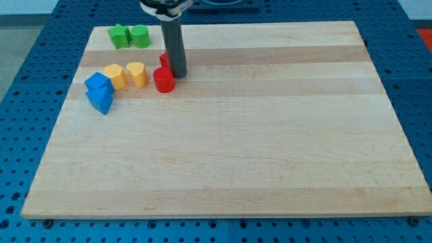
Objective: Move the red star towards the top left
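A red block [164,60] shows only as a sliver behind my dark rod; its shape is mostly hidden, so I cannot tell if it is the star. My tip [177,74] rests on the board just right of it and just up-right of a red cylinder [163,79]. The tip looks very close to both red blocks; contact cannot be told.
Two yellow blocks [116,75] [137,73] sit left of the red cylinder. Two blue blocks [98,84] [100,100] lie at the far left. Two green blocks [120,36] [140,36] sit near the wooden board's [270,135] top left corner.
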{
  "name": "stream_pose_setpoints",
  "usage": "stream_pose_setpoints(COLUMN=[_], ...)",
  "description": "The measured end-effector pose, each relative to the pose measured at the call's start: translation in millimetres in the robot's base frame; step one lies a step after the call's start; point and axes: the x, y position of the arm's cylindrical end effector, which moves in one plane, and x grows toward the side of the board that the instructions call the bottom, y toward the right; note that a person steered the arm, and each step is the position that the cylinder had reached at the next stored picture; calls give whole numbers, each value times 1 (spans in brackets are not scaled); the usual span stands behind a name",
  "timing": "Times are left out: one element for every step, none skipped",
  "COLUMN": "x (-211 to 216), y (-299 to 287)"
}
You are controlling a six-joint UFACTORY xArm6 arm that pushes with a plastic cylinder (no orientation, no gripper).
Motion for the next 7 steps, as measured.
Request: stream_pose_setpoints(x=[-10, -20, -28, -45, -51, -51, -51], y=[8, 12, 12, 9, -14, -47, -72])
